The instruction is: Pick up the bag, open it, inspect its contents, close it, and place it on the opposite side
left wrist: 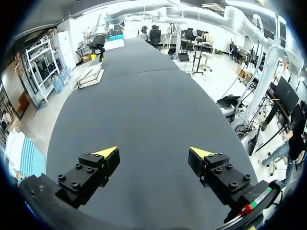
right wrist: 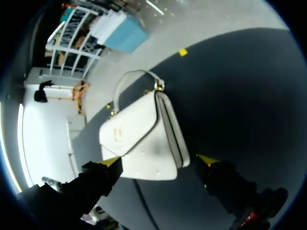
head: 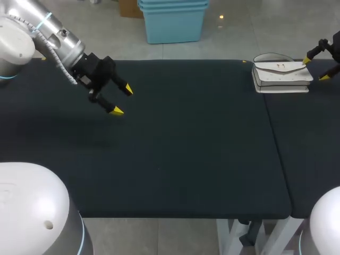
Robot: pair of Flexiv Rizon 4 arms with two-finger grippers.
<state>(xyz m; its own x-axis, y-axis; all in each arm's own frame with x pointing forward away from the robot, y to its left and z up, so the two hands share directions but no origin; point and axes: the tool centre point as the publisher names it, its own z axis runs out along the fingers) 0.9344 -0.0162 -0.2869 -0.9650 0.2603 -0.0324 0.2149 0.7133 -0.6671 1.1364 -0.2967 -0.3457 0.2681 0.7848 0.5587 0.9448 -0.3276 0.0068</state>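
A white handbag [head: 281, 75] with a curved handle lies flat at the far right of the dark table [head: 186, 149]. My right gripper [head: 316, 67] hangs open just right of and above the bag. In the right wrist view the bag [right wrist: 144, 139] lies just ahead of the right gripper [right wrist: 159, 164], its near end between the yellow tips, untouched. My left gripper [head: 122, 100] is open over the table's left part, far from the bag. From the left wrist, the left gripper [left wrist: 153, 152] holds nothing and the bag [left wrist: 90, 75] shows small at the far end.
A seam [head: 276, 138] runs between the main table top and a second top at the right, close to the bag. A yellow marker [right wrist: 183, 51] sits at the table's far edge just left of the bag.
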